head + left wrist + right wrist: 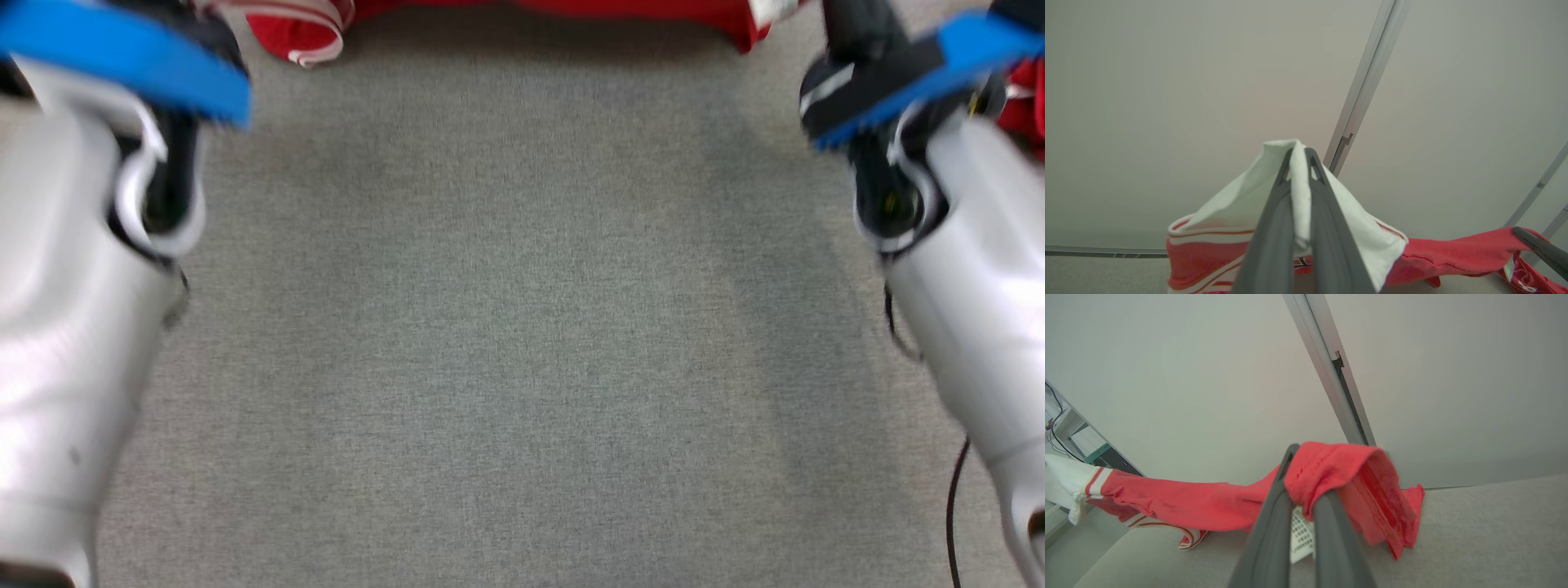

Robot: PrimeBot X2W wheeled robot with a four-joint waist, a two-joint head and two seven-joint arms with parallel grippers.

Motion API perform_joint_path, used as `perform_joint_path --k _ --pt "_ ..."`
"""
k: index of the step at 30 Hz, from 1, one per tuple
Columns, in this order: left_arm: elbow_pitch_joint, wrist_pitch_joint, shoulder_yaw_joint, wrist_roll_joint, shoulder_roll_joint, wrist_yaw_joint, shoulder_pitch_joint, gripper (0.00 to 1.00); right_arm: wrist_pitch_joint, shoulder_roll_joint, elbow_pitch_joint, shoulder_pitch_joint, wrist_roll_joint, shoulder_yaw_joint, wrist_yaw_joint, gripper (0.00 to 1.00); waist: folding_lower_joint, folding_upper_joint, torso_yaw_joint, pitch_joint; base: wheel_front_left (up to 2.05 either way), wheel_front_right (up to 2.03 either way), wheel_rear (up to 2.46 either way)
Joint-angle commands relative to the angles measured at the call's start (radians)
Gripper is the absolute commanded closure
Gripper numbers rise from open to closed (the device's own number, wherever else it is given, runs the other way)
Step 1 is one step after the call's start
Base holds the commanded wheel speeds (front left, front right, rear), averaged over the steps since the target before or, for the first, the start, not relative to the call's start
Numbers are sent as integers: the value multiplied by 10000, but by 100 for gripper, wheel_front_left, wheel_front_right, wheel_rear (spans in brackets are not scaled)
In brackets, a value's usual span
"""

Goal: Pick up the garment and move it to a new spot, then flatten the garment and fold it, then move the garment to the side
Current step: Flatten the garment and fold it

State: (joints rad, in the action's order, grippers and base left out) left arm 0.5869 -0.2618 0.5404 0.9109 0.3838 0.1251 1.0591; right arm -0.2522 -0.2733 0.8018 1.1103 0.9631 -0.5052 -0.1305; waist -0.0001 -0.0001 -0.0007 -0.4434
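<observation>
Both my pairs of dark fingers are clenched on the one red garment (1208,502) — my left gripper (1298,157) pinches its white end, my right gripper (1305,457) a bunched red edge. It stretches between the two — hanging over the far part of the grey surface (522,327).

Stretching the garment (1208,502) sideways over the far part of the counter (522,327). Pinching its left end in the left end effector (1299,157) at far left, and its right end in the right end effector (1304,469) at far right. Backing onto the wall panel (1167,102) and upright post (1367,81) behind the counter.
</observation>
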Motion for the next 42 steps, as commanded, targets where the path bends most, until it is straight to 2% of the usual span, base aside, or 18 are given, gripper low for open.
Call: perform_joint_path --k 1,8,14,24,32,42 --pt "-209 -36 -113 -97 -57 -72 -562 100 -68 -128 -131 -465 145 8 -6 100 1 1 -90 224 0 0 0" --pt "-2000 -39 -797 -726 -499 -489 -4014 100 -130 -482 -1151 -3240 814 36 -6 100 1 1 94 1045 0 0 0" --pt "-3101 -39 -1227 -986 -958 -743 -6832 100 -134 -456 -1943 -5946 1157 222 -6 100 1 1 70 1835 0 0 0" --pt "-4264 -41 -1641 -880 -1285 -1309 -10197 100 -131 -374 -2878 -8667 932 673 -6 100 1 1 -107 2743 0 0 0" --pt "-5087 15 -1587 -769 -1177 -1610 -11867 100 468 -483 -3629 -10428 461 1226 -6 100 1 1 80 3204 0 0 0" --pt "-5693 301 -1555 -661 -1040 -1778 -12142 100 1970 -257 -5001 -11738 -494 2633 -6 100 1 1 234 3199 0 0 0"
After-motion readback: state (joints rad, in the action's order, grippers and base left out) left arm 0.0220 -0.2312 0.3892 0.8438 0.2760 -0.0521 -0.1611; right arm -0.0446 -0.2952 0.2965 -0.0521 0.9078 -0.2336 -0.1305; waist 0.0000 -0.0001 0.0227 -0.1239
